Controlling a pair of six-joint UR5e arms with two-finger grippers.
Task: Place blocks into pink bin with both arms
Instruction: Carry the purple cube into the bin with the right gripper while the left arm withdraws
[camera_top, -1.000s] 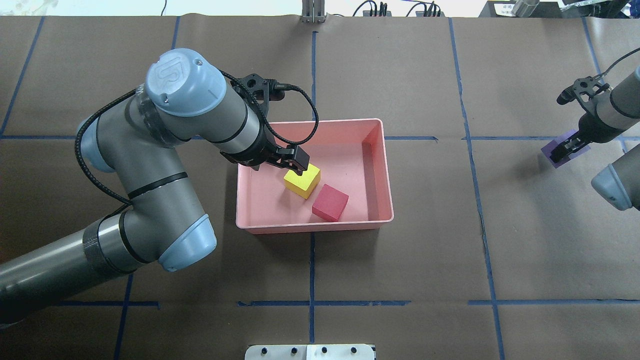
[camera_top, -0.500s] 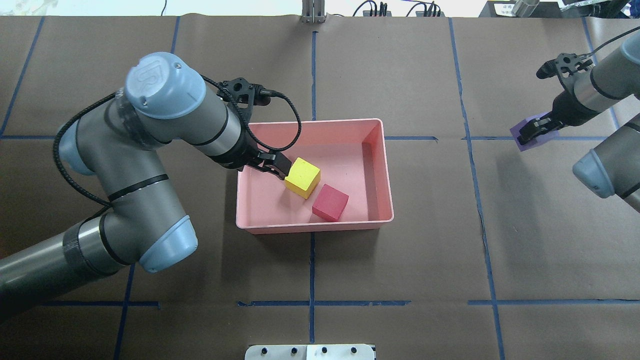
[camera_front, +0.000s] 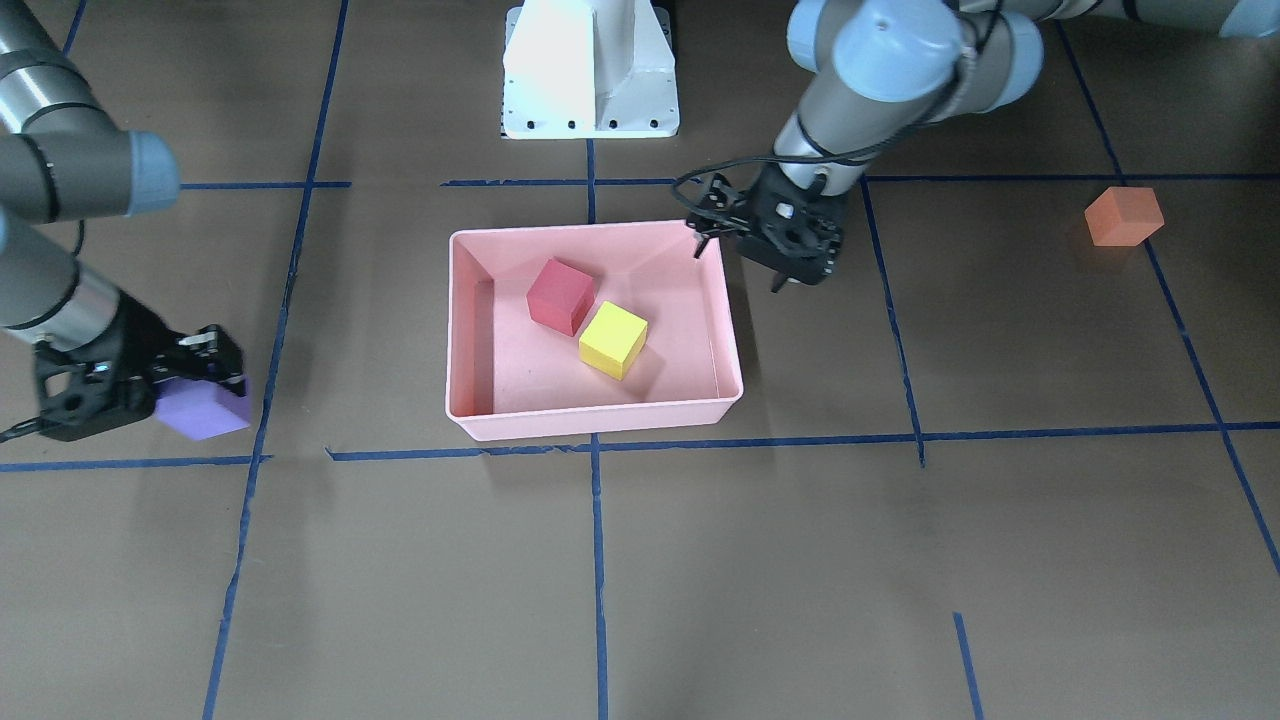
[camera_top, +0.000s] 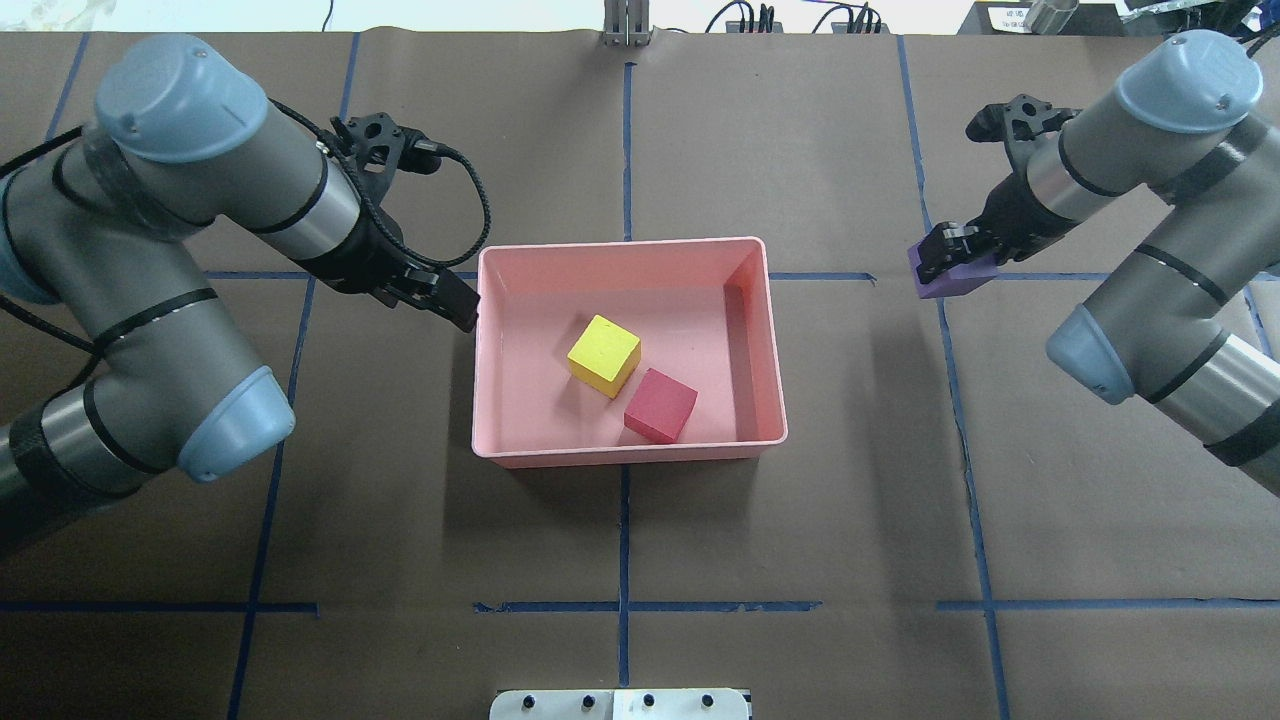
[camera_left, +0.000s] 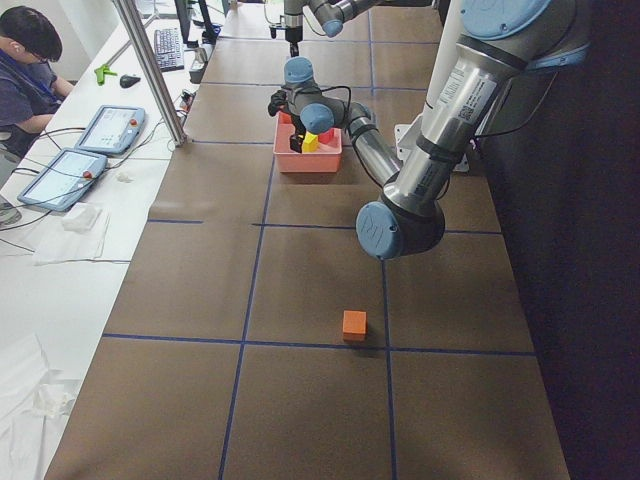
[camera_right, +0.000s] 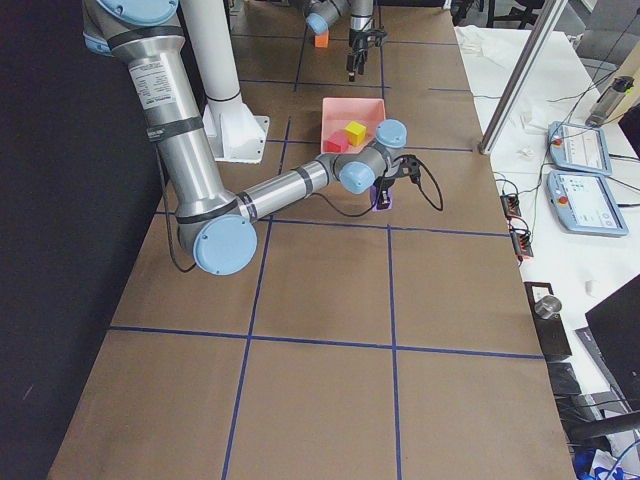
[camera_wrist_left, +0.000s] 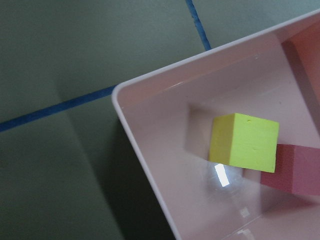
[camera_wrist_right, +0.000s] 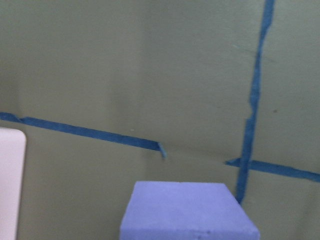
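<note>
The pink bin (camera_top: 620, 244) sits mid-table and holds the yellow block (camera_top: 604, 356) and the red block (camera_top: 660, 404) side by side. My left gripper (camera_top: 452, 300) is open and empty, just outside the bin's left wall. My right gripper (camera_top: 955, 256) is shut on the purple block (camera_top: 948, 274) and holds it above the table, to the right of the bin. The orange block (camera_front: 1124, 215) lies alone on the table far out on my left side. The left wrist view shows the bin's corner (camera_wrist_left: 117, 95) and the yellow block (camera_wrist_left: 243, 142).
The white pedestal base (camera_front: 590, 70) stands behind the bin. Blue tape lines grid the brown table. A person (camera_left: 30, 50) sits at a side desk with tablets (camera_left: 110, 128) beyond the table's edge. A white plate (camera_top: 620, 705) lies at the near edge.
My left gripper drew back left, out of the bin. My right gripper carried the purple block up and left toward the bin.
</note>
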